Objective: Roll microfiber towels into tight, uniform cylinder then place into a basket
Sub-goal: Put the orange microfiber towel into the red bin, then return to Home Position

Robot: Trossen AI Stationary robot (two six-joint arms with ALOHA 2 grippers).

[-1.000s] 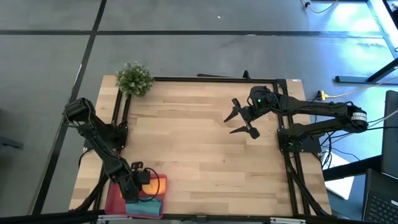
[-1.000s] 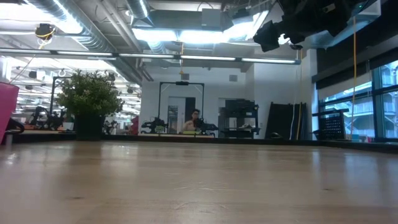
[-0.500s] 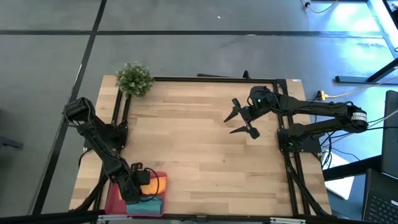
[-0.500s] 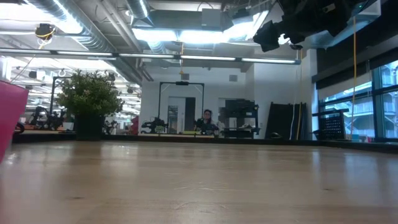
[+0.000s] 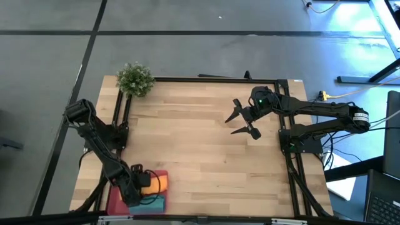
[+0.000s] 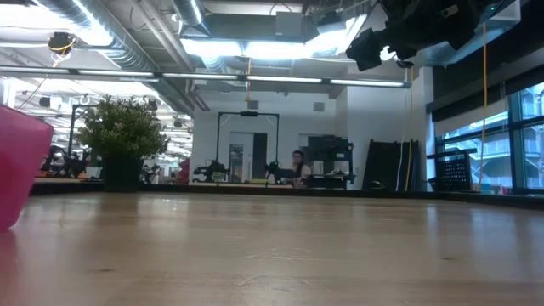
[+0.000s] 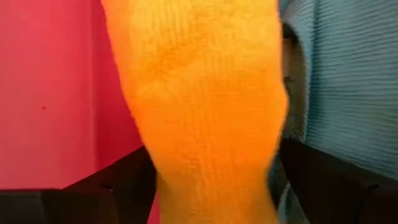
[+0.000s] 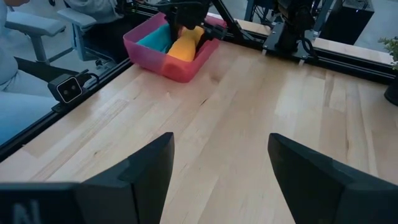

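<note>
The basket is a pink tray at the table's near left corner. Its wall also shows in the low view and the right wrist view. In it lie the rolled orange towel and the rolled teal towel, side by side. My left gripper hangs over the basket, pointing steeply down and open. Its fingers stand on either side of the orange towel, with the teal towel next to it. My right gripper waits open, high above the table's far right. My left gripper comes at the rolled orange towel from above, with one finger beside each long side of the roll. I cannot tell whether the fingers touch it. The roll lies in the basket.
A small potted plant stands at the table's far left corner. Bare wooden tabletop stretches between the basket and my right arm. A black frame runs along the table's edges. People sit in the room beyond the table.
In the low view, more of the basket's pink wall has come into the picture from the left and now reaches lower. Both arms have kept their places.
</note>
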